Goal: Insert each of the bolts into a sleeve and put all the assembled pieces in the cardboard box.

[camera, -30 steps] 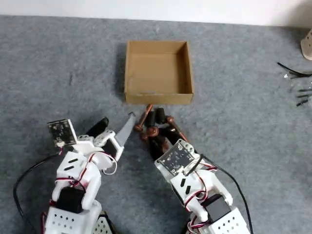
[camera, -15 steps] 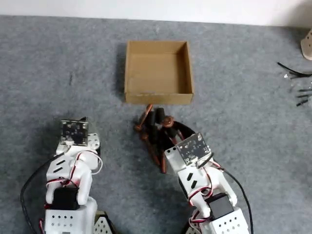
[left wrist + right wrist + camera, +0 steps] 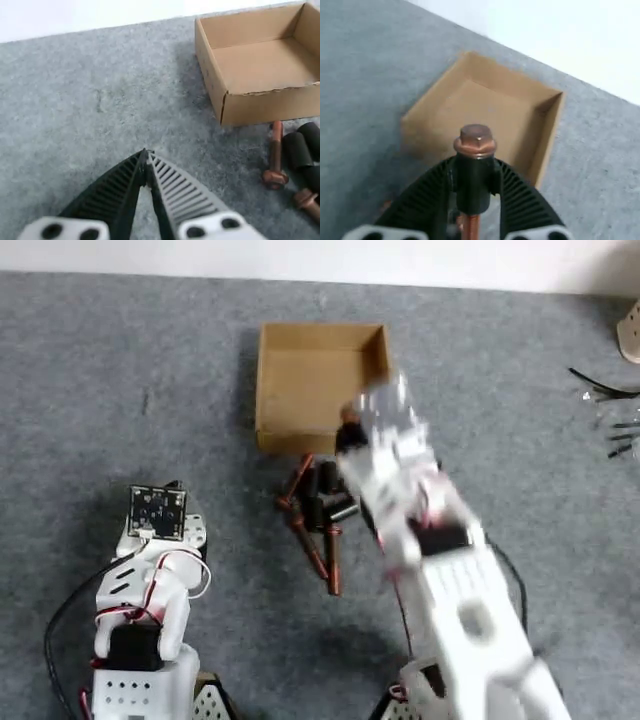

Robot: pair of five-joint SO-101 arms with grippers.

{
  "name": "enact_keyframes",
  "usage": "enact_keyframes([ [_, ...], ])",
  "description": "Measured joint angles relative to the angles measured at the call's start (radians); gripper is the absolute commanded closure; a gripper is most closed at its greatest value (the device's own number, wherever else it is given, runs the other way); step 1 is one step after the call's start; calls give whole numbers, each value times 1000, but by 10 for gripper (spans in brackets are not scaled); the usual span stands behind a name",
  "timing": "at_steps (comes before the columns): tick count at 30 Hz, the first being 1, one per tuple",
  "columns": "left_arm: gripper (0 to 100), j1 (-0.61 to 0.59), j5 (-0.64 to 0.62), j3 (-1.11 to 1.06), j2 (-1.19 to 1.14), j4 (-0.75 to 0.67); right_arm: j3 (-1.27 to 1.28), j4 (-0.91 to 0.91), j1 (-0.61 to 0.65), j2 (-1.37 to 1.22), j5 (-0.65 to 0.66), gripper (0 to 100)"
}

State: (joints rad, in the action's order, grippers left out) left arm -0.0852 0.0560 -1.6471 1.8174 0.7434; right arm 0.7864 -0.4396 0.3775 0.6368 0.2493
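The open cardboard box stands on the grey mat, with nothing in it. My right gripper is shut on a black sleeve with a copper bolt through it, held upright. In the high view this gripper hangs at the box's near right corner. Loose copper bolts and black sleeves lie in a heap just in front of the box. My left gripper is shut on nothing, low over the mat left of the heap; only bare mat lies beyond it.
Black cables and a pale object lie at the far right edge of the mat. A white wall runs behind the box. Bare grey mat stretches left of the box.
My right arm has lifted off the heap with the bolt and sleeve and swung up to the box's near right corner. My left gripper shut and drew back, then kept still.
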Motion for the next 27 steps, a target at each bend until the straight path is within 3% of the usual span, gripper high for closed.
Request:
enact_keyframes([
  [6,993,0,0,-11,0,-11,-442,3,-52,-563,-8,993],
  [10,993,0,0,-17,0,-34,-675,3,-81,-821,-109,993],
  [18,993,0,0,-18,0,-38,-865,3,-106,-982,-210,982],
  [25,993,0,0,-18,0,-38,-872,-32,-106,-984,-213,689],
  [27,993,0,0,-18,0,-38,-885,-63,-106,-984,-213,663],
])
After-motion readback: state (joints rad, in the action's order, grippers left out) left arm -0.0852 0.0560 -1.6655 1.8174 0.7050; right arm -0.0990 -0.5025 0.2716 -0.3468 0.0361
